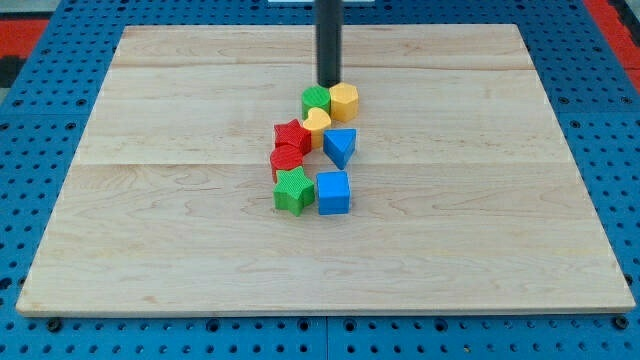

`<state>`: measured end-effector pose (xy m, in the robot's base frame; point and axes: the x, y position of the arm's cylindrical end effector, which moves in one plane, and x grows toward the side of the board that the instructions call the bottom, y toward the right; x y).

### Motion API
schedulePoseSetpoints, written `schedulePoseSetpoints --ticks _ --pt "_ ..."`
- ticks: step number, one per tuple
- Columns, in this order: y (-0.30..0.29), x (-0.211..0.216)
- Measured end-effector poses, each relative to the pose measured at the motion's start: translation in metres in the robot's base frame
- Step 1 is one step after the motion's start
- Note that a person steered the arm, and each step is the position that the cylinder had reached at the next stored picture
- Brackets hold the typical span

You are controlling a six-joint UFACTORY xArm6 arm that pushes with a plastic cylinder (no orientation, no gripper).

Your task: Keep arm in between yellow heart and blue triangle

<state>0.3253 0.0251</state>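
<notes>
The yellow heart lies near the board's middle, touching the blue triangle at its lower right. My tip stands above both, toward the view's top, just behind a green block and a yellow hexagon. The tip is apart from the heart and the triangle, with the green block and hexagon between.
A red star and a red cylinder sit left of the heart. A green star and a blue cube lie below. The wooden board rests on a blue pegboard.
</notes>
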Motion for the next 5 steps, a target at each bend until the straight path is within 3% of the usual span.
schedulePoseSetpoints --ticks 1,3,4,5 --pt "0.041 0.04" --pt "0.108 0.07" --pt "0.09 0.081" --pt "0.053 0.055"
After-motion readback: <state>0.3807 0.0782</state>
